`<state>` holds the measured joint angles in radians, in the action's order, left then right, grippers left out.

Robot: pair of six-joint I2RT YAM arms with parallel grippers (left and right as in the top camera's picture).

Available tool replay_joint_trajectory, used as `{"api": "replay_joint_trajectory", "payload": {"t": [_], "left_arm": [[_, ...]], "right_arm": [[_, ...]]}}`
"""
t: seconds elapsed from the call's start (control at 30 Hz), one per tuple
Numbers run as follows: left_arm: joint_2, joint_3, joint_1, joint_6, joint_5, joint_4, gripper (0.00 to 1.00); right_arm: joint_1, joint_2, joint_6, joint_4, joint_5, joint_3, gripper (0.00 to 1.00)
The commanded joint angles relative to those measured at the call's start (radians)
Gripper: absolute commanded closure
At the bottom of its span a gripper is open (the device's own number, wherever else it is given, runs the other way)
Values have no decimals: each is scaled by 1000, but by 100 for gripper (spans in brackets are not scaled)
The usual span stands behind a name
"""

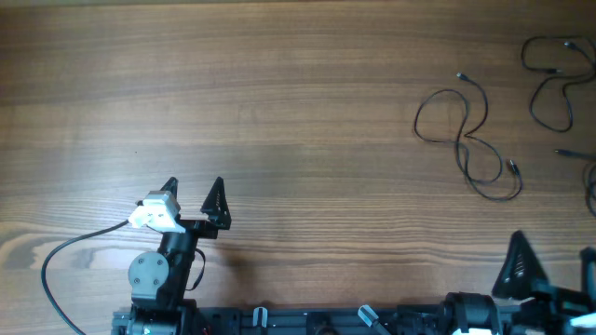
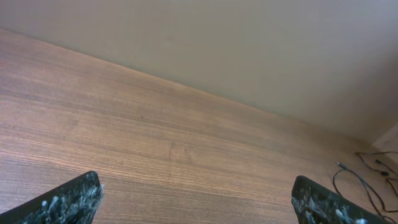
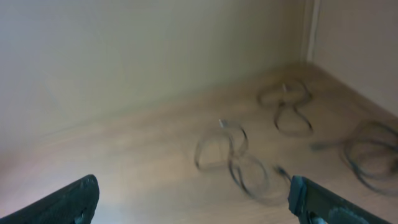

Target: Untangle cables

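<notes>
- The left gripper [image 1: 194, 186], black and two-fingered, has its jaws spread wide with nothing between them. Only bare brown wooden table [image 1: 279, 93] lies ahead of it.
- The right gripper [image 1: 551, 249] is likewise wide and empty (its wrist view is blurred, so fine detail is lost).
- The thin, dark, flexible cables lie ahead of the right jaws and far to the right of the left jaws. The nearest looped cable [image 1: 463, 139] sits slightly left of the right jaws' line. A second looped cable [image 1: 549, 79] lies farther ahead, apart from the first. More loose strands [image 1: 570, 152] run off the right edge.
- The right arm looks best placed to reach. It should probably come in low and pinch a single strand near a plug end, away from the crossings. Then it can draw the strand away from its neighbours without dragging them.
- No container is in view.
</notes>
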<state>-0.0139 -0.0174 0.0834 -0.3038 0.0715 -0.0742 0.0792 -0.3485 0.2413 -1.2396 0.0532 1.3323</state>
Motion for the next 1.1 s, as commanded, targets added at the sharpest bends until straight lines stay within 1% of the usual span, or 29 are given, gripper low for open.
{"api": "replay_joint_trajectory", "payload": {"t": [0.0, 0.1, 0.23, 0.33, 0.5, 0.7, 0.83, 1.07], "left_arm": [[6, 11, 4, 8, -18, 3, 0], [6, 11, 4, 8, -17, 3, 0], [6, 11, 4, 8, -18, 2, 0], [6, 11, 4, 8, -18, 3, 0], [6, 11, 4, 8, -18, 2, 0], [6, 11, 4, 9, -18, 2, 0], [6, 11, 4, 8, -17, 3, 0], [6, 11, 4, 8, -18, 2, 0]], "right_arm": [[0, 15, 211, 132, 10, 1, 0], [0, 14, 407, 238, 10, 1, 0], [0, 6, 676, 326, 13, 1, 0], [0, -7, 782, 383, 19, 1, 0], [0, -42, 802, 494, 23, 1, 0], [0, -88, 917, 618, 26, 1, 0], [0, -121, 921, 679, 25, 1, 0], [0, -156, 910, 692, 66, 1, 0]]}}
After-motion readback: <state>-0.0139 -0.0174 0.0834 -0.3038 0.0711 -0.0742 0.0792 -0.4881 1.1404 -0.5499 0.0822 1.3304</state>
